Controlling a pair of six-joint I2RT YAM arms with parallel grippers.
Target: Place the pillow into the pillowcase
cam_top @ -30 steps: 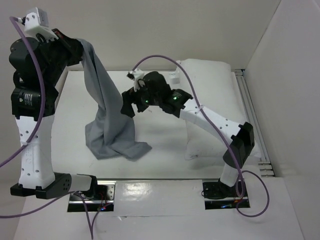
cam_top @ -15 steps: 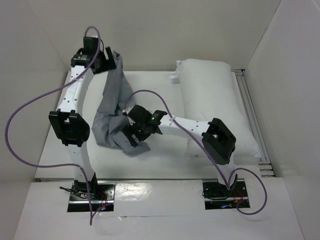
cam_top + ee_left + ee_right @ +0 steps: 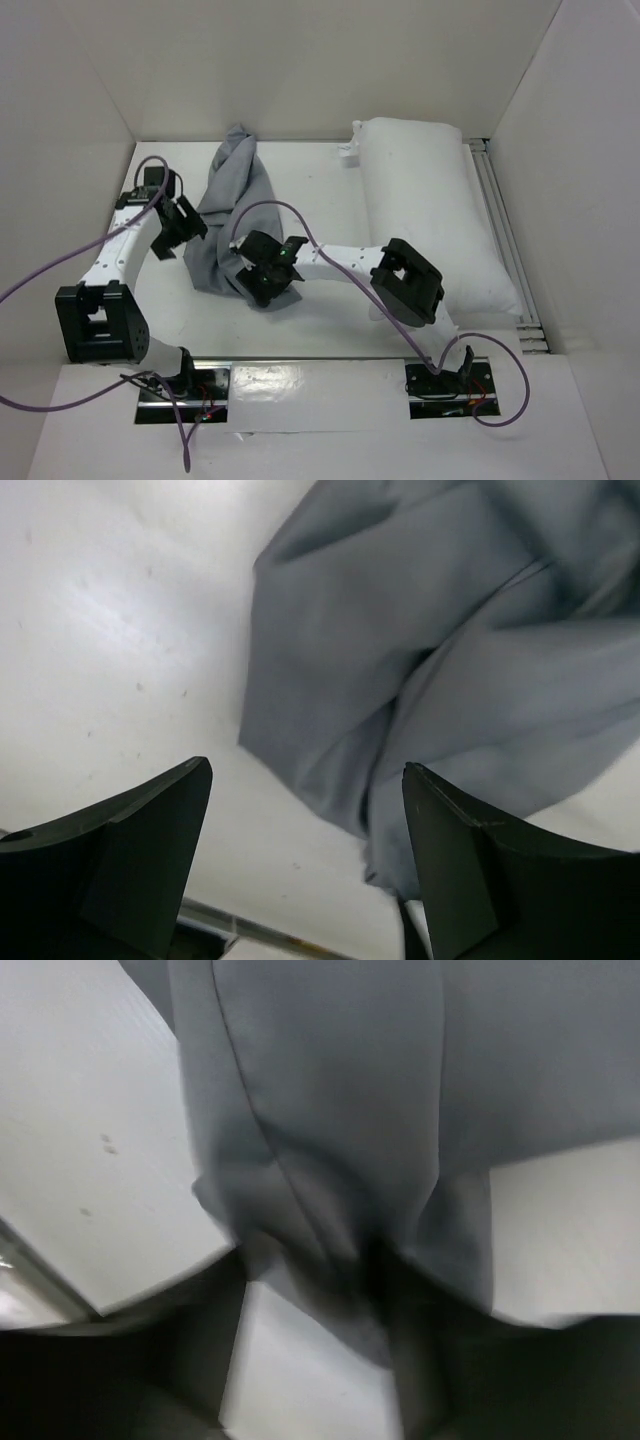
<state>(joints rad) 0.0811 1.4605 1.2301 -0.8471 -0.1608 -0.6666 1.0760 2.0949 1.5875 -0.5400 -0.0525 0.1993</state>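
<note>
The grey pillowcase point(image 3: 228, 205) lies crumpled in a heap on the table, left of centre. The white pillow point(image 3: 420, 210) lies lengthwise along the right side, apart from it. My left gripper point(image 3: 183, 228) hovers low at the heap's left edge, open wide, with nothing between its fingers point(image 3: 140, 850); the pillowcase point(image 3: 420, 660) lies just ahead of them. My right gripper point(image 3: 262, 285) is down on the heap's near edge. In the blurred right wrist view a fold of pillowcase point(image 3: 330, 1160) hangs between its jaws point(image 3: 311, 1250), which stand partly apart, bare table showing beside the left finger.
White walls enclose the table point(image 3: 330, 190) at the back and both sides. A metal rail point(image 3: 490, 190) runs along the right edge behind the pillow. Purple cables loop over both arms.
The left arm came down from high up and let go of the pillowcase, which collapsed onto the table. The right arm swung down-left onto the cloth's near edge and its jaws narrowed.
</note>
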